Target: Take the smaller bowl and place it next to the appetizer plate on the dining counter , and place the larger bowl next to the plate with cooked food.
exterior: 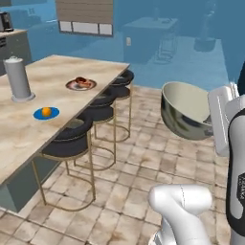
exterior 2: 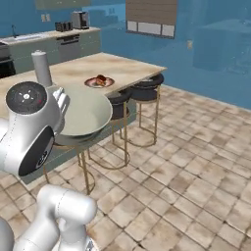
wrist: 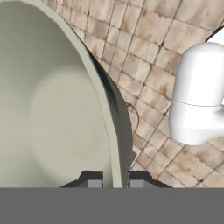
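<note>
The larger bowl (exterior: 184, 111) was up in the air, held out over the tiled floor (exterior: 143, 158) and well clear of the dining counter (exterior: 28, 124), its cream inside tipped away from the counter in the left base view and its glossy dark outside facing down. From the hand view the gripper (wrist: 113, 180) was clamped on the bowl's rim, one dark fingertip (wrist: 90, 179) inside the cream wall and the other outside against the dark skin, so the claw was closed tight on that edge. In the right base view the bowl (exterior 2: 86, 113) hung just beside the arm's big round joint, in front of the stools. Over on the counter, the appetizer plate (exterior: 46, 113) lay flat with its small orange ball (exterior: 46, 111) on it, near the counter's stool-side edge. Farther along sat the plate with cooked food (exterior: 81, 84), brown and reddish pieces on its white centre, also visible in the right base view (exterior 2: 99, 81). A tall grey canister (exterior: 18, 79) stood upright behind the blue plate. Three dark-cushioned stools (exterior: 72, 139) lined the counter's edge.
</note>
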Robot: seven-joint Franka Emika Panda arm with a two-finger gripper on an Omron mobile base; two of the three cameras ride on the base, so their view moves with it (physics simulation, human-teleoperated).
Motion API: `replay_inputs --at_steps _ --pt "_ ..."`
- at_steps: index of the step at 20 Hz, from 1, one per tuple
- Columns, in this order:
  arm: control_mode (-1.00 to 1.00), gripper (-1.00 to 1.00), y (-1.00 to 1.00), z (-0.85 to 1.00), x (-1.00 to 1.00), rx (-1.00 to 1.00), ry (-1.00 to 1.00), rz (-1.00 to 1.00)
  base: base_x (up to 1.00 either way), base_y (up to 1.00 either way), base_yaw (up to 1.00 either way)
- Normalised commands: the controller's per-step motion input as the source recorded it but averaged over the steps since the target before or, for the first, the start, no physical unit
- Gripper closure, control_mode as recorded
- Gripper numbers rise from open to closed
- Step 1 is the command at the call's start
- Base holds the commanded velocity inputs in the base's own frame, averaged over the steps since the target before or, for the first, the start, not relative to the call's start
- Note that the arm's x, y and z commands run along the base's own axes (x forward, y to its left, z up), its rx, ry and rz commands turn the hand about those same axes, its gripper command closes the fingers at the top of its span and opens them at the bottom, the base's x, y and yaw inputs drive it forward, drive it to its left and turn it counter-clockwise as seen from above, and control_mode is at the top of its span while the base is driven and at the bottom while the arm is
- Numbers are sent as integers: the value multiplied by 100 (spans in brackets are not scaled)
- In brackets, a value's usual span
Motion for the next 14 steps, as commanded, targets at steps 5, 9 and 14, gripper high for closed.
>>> replay_inputs --at_steps 5,9,14 --pt "100 100 0 0 0 0 0 0 100 -99 46" --pt "100 100 0 0 0 0 0 0 100 -100 44" --pt "100 100 0 0 0 0 0 0 91 -100 42"
